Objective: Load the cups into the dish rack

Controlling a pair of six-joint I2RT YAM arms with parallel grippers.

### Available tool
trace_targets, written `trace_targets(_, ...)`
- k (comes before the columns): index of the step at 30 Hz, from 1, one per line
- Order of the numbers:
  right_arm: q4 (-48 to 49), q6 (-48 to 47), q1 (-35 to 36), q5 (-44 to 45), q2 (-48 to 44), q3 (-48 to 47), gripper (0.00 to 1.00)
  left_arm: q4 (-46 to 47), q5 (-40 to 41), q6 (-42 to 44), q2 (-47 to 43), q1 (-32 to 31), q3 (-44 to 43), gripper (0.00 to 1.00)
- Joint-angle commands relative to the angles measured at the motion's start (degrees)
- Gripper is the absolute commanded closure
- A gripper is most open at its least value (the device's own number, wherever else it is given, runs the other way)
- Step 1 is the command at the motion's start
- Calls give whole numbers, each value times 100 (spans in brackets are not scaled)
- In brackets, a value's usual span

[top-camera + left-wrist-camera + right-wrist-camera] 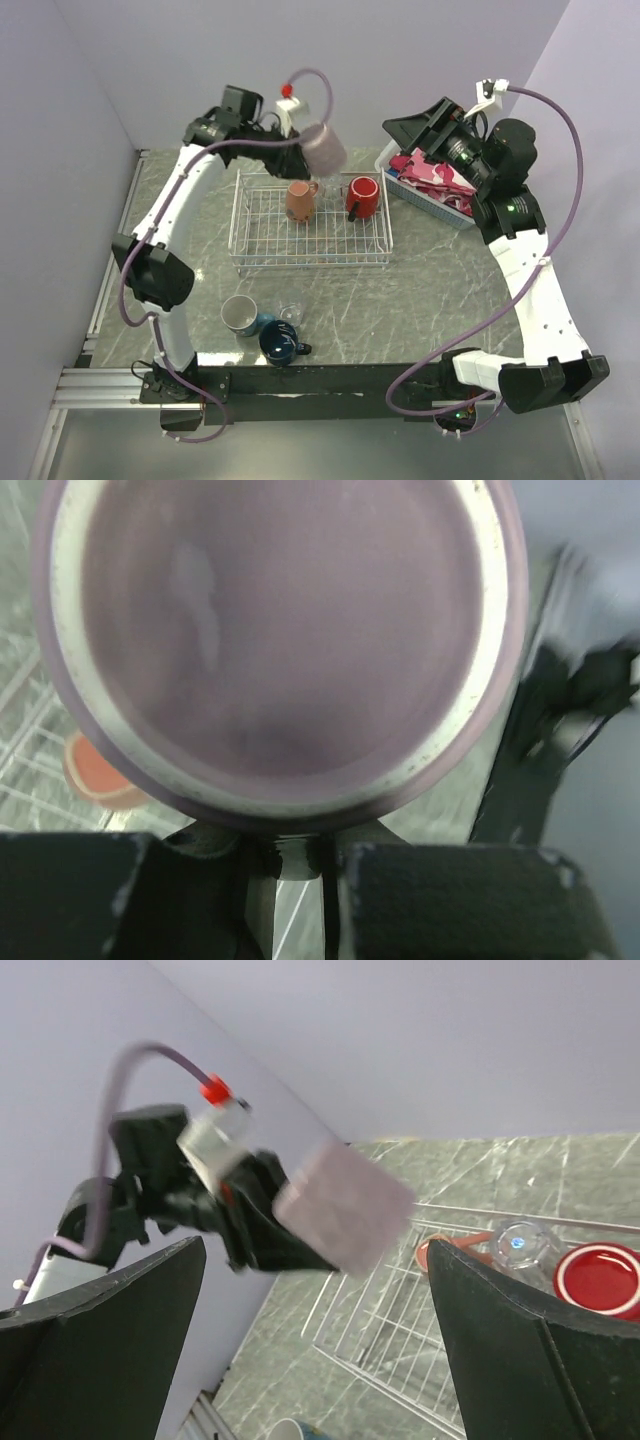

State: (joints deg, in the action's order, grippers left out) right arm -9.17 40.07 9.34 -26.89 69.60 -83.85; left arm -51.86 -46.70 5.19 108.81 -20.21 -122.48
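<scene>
The grey marbled surface [440,290] carries the dish rack [310,262], a wide wire basket whose long axis runs left to right. Behind its far right corner a white plastic basket [455,212] of pink cloth [430,172] is partly hidden by the right arm.

The right end effector [412,128] is held above that basket, released, its fingers [100,1340] spread wide with nothing gripped between them.

The left end effector [300,150] is clenched on the mauve mug [323,147], which is held in the air over the rack's far edge, tilted and blurred. One round end, ringed in pale grey, fills the left wrist view [280,630]; whether it is mouth or base cannot be told, and the contact point is hidden.

In the rack, the salmon mug [299,201] and the red mug [363,197] are seen base up, with a clear glass [520,1243] between them.

In front of the rack, the teal mug [240,315] is tipped so that its white inside shows, the navy mug [281,343] stands upright with its handle to the right, and a second clear glass [291,313] is faintly made out just beside them.
</scene>
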Motion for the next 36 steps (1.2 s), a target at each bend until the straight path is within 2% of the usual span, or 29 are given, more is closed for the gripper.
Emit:
trace_targets(1,-296,-307,-38,202,-35,185,0,-509,625,1843,25,-299,153,99)
trace_targets(8,-533,-465,-38,386,-96,264,0,-466,811,2197,359,-984,461,99)
trace_targets(19,-428,-281,-38,554,-403,897,0,70,1005,1925,825,-1714,830,99)
trace_targets(27,-428,-281,-47,712,-878,1266,0,746,1136,1705,993,-1882,1234,99)
trace_targets(36,-586,-343,-143,879,-1203,1433,0,1651,1734,1547,1177,-1899,1920,99)
